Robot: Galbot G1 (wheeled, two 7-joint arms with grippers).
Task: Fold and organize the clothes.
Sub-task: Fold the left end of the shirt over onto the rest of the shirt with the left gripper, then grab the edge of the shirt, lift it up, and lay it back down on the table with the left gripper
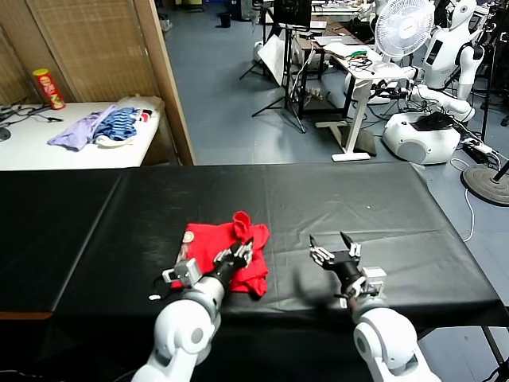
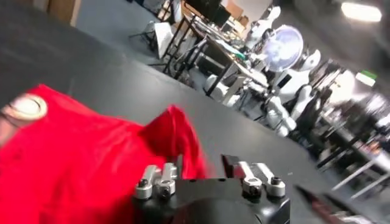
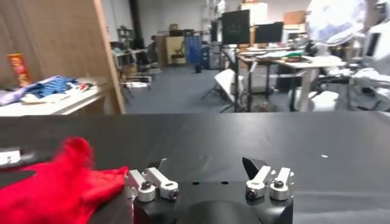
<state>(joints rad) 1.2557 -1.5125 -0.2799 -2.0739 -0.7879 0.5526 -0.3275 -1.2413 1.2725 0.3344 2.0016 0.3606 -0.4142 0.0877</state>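
Shirt [image 1: 229, 251] is lying folded, mostly flat, on your black table [image 1: 398, 231], a bit left of center near the front edge. It's red, folded into a rough rectangle, rumpled at the right, with one corner poking up at the far side. You can see a bit of round print at its left edge in the head view, and the left wrist view shows it too.

Your left gripper [image 1: 241, 255] is right over the shirt's near-right part. Its fingers [image 2: 152, 181] look spread in the left wrist view, with a gap between the two sides and red cloth lying under and ahead of them. From what I can see nothing's pinched between them, though one finger sits right up against the fabric, so I can't say for sure it isn't touching.

Your right gripper [image 1: 335, 248] hangs over bare table to the right of the shirt, apart from it, jaws wide apart and holding nothing. In the right wrist view the shirt's edge shows off to one side with black table ahead.

Background stuff: a white table [image 1: 71, 147] at far left in front of a wooden screen [image 1: 119, 48], with purple cloth [image 1: 75, 131] and a blue-striped garment [image 1: 121, 125] piled on it, plus a red and yellow can [image 1: 49, 87] standing upright. Far right there's a white fan [image 1: 402, 28] and a couple of white robots [image 1: 445, 48] parked among desks.
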